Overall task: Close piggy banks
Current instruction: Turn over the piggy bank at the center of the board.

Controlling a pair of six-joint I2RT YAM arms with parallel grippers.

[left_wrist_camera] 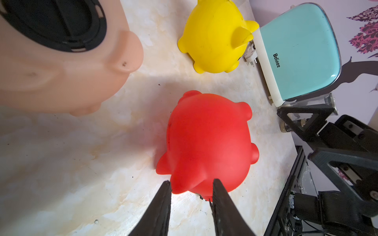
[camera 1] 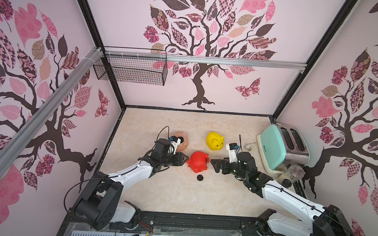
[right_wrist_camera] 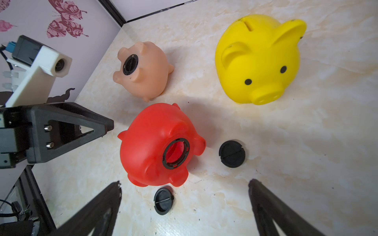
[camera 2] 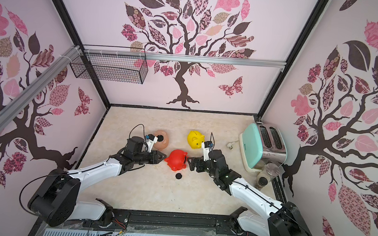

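Two black plugs (right_wrist_camera: 232,153) (right_wrist_camera: 163,201) lie beside the red piggy bank (right_wrist_camera: 151,141) in the right wrist view; both top views show one plug (camera 1: 200,177) (camera 2: 179,176). Left jaws are part open beside that bank; right jaws gape.

On the table (camera 1: 177,198), the near piggy bank (camera 1: 197,161) lies on its side between my left tool (camera 1: 185,158) and my right tool (camera 1: 213,166). Behind it to the left lies the rear left piggy bank (camera 1: 185,147), belly upward. Behind it to the right stands the rear right piggy bank (camera 1: 215,141). One plug (camera 1: 200,177) lies just before the near piggy bank, and a second plug (right_wrist_camera: 232,153) lies just beside it. The toaster (camera 1: 270,150) sits far right, by the wall.
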